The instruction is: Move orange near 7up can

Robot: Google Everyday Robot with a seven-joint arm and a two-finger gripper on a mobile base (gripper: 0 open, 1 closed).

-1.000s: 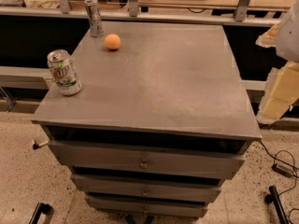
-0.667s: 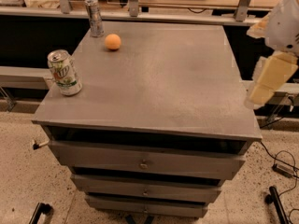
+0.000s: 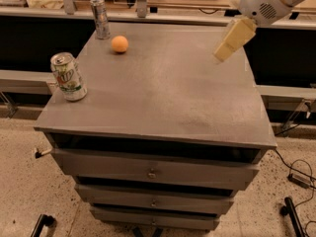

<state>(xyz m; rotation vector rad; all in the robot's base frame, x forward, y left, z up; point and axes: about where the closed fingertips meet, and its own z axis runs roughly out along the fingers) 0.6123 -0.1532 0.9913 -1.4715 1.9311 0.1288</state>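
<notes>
My tool hangs over the far right part of the grey surface. Its cream-coloured end slants down and to the left from the white wrist, apart from the things standing there. It is spread wide open (though from this side it reads as one pale slab). The orange sits near the far left corner of the surface. It is just beside a slim silver can, which stands upright behind it at the back edge. The 7up can stands upright at the left edge, closer to the front, with bare surface between it and the orange. Below are drawers with small knobs, and cables lie on the speckled floor at right.
</notes>
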